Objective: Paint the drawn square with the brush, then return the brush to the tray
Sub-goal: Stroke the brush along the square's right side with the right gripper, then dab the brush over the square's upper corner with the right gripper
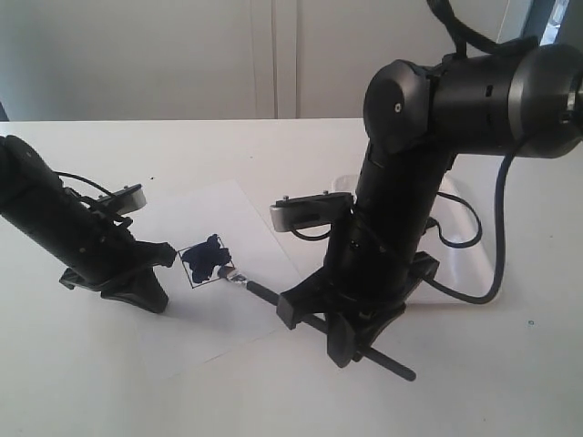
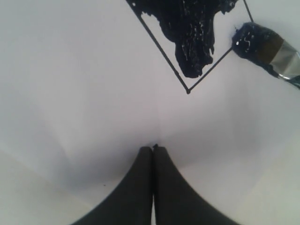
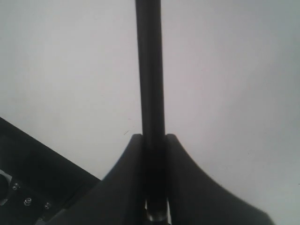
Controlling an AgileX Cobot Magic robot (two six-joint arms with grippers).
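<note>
The drawn square on the white paper is smeared with dark blue-black paint; in the left wrist view the square shows its outline and a blank corner. The brush lies slanted, its stained head touching the paper at the square's edge. My right gripper is shut on the black handle; in its wrist view the right gripper clamps it from both sides. My left gripper is shut and empty, tips on the paper beside the square; the left gripper shows no gap. The tray is mostly hidden behind the right arm.
The paper sheet lies on a white table. A black cable loops from the right arm over the tray. A pale wall stands behind the table. The brush head sits just outside the square's line.
</note>
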